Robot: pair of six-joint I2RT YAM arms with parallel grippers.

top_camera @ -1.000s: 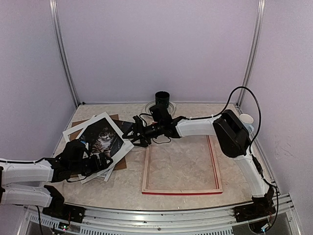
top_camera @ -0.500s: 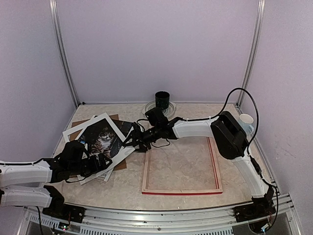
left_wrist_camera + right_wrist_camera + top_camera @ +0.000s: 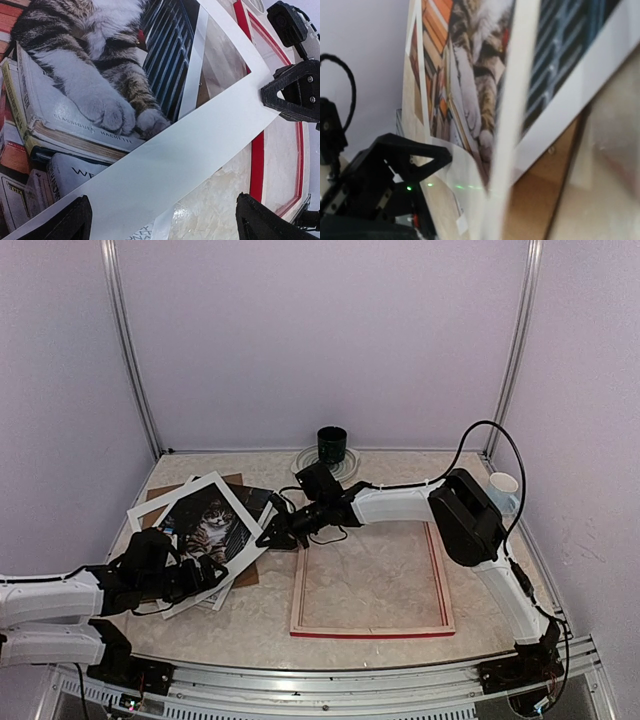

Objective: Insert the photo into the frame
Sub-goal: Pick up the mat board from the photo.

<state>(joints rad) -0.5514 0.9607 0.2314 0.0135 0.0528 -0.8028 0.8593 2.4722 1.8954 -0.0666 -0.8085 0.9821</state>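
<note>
The photo [image 3: 207, 523] of a tabby cat and books lies at the table's left under a white mat [image 3: 232, 492], showing through its window. In the left wrist view the cat's paws on the photo [image 3: 100, 75] fill the top left, with the mat's band [image 3: 190, 150] crossing below. My right gripper [image 3: 271, 537] reaches left and is shut on the mat's right corner; the mat's edge [image 3: 505, 150] runs up the middle of the right wrist view. My left gripper [image 3: 207, 574] is open over the mat's near side. The frame [image 3: 372, 631] lies back-up at centre right.
Brown cardboard [image 3: 243, 576] lies under the stack, with the photo's white-bordered corner poking out below the mat. A dark green cup [image 3: 332, 444] stands at the back and a white cup [image 3: 505, 483] at the far right. The frame's red edge [image 3: 257, 160] lies near the mat's corner.
The right gripper has come down a little at the mat's right corner and closed on it. The left arm has barely moved and stays open.
</note>
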